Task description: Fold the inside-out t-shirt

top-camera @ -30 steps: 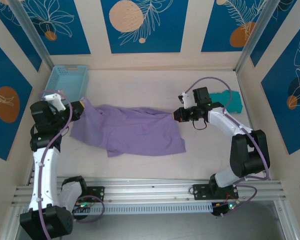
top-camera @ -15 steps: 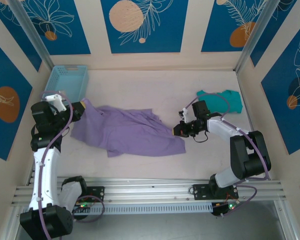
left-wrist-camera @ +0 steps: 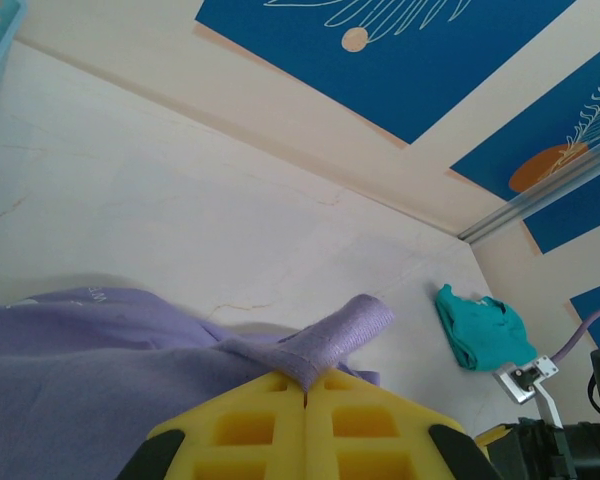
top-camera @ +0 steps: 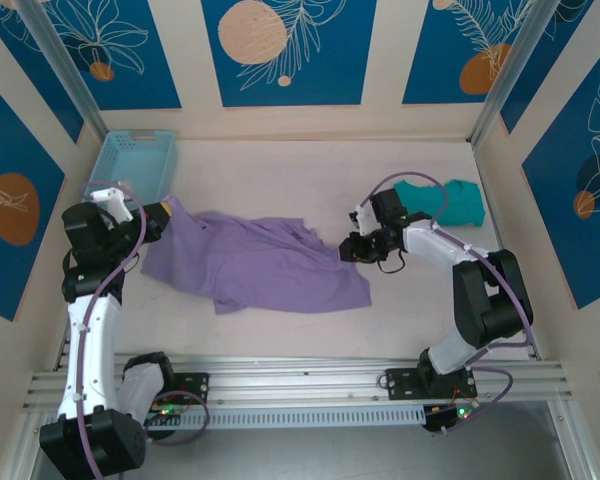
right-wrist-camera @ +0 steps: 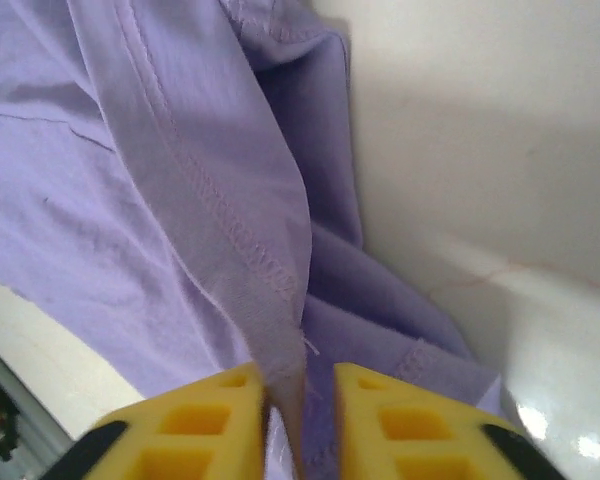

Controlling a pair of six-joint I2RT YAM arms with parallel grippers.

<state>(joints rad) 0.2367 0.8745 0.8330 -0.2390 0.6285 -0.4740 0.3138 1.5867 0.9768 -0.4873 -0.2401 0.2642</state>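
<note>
Slip risk at the right-hand hold on the inside-out t-shirt [top-camera: 260, 265].
Left tool [left-wrist-camera: 306, 382] is clamped on a fabric fold. Right tool [right-wrist-camera: 300, 390] has a seamed edge between slightly parted fingers [right-wrist-camera: 230, 405]; whether it grips cannot be told. The t-shirt lies crumpled on the table [top-camera: 280, 170] between both tools, and pulling may free that edge.

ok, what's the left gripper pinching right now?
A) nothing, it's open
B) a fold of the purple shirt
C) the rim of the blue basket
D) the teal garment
B: in the left wrist view the left gripper is shut on a rolled fold of the purple shirt, which sticks up past its tips.
</note>
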